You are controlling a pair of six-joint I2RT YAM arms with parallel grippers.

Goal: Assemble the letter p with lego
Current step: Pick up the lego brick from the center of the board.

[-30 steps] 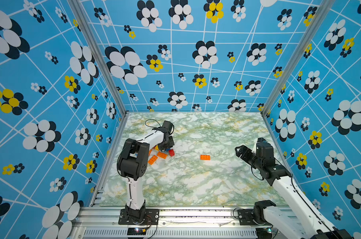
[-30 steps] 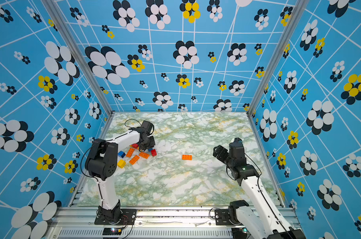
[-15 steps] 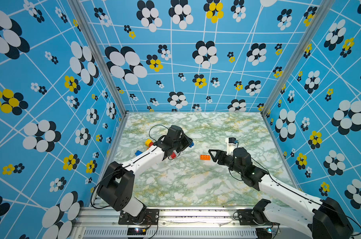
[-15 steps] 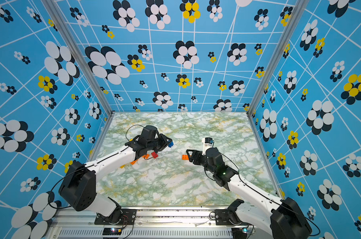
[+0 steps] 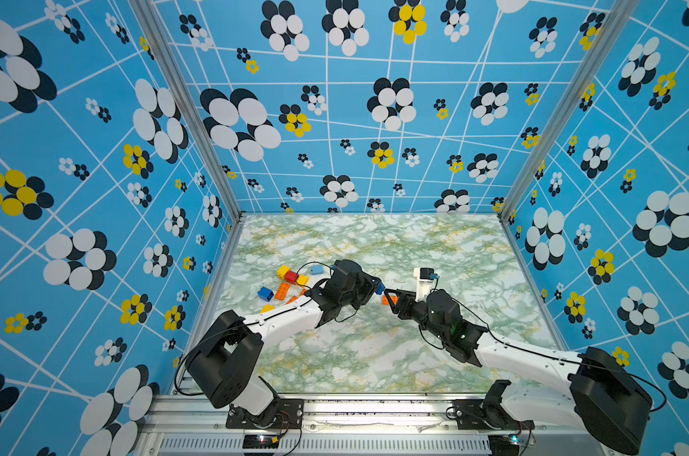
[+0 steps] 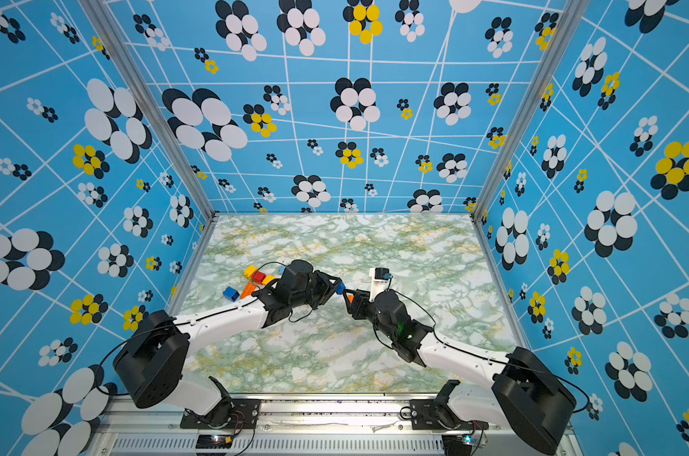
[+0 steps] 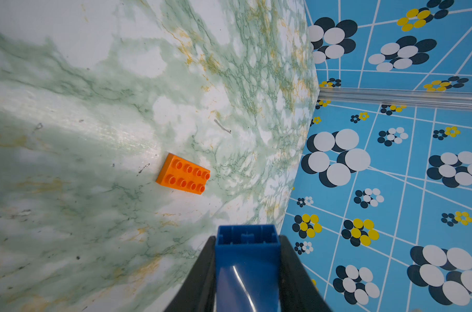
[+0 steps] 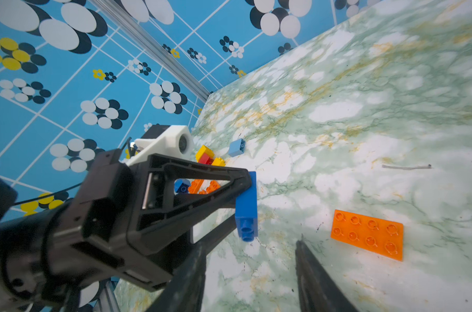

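Observation:
My left gripper (image 5: 376,288) (image 7: 247,239) is shut on a dark blue lego brick (image 5: 380,288) (image 6: 339,289) (image 8: 247,208), held above the table with its studs turned down. A flat orange eight-stud lego plate (image 7: 183,174) (image 8: 367,235) lies alone on the marble table (image 5: 374,355). In both top views my right arm partly covers it. My right gripper (image 5: 391,301) (image 8: 249,244) stands open just beside the blue brick, tip to tip with the left gripper, and holds nothing.
The other lego lies in a loose pile at the left: yellow (image 5: 283,271), red (image 5: 291,276), pale blue (image 5: 317,270), blue (image 5: 265,293) and orange (image 5: 283,291). A thin grey sliver (image 8: 406,167) lies on the table beyond the plate. Patterned walls enclose three sides.
My left arm has swung from the pile to the table's middle with the blue brick. My right arm has reached in from the right to the blue brick, its jaws narrowing.

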